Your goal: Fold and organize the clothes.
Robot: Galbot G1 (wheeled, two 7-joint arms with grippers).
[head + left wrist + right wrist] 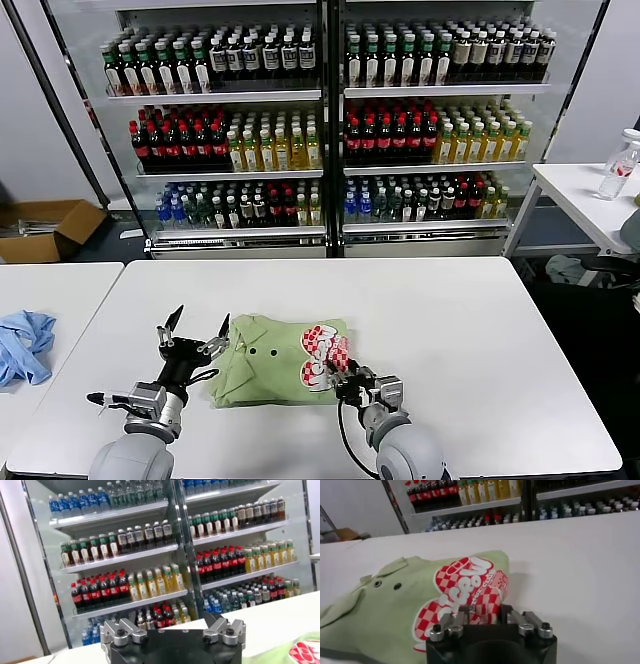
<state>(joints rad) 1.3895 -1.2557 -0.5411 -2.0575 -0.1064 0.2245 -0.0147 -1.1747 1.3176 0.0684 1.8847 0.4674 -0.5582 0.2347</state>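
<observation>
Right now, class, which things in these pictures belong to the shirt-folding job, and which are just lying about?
Job:
light green shirt, folded on the white table
left claw, open by its collar
right claw, at its printed edge

Lying about:
light blue garment
drink shelves
cardboard box

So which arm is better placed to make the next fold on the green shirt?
Probably the right. The right tool is already at the shirt on its printed edge, and the right wrist view shows the cloth at its fingers. The left tool is open, raised beside the collar side, holding nothing.
</observation>
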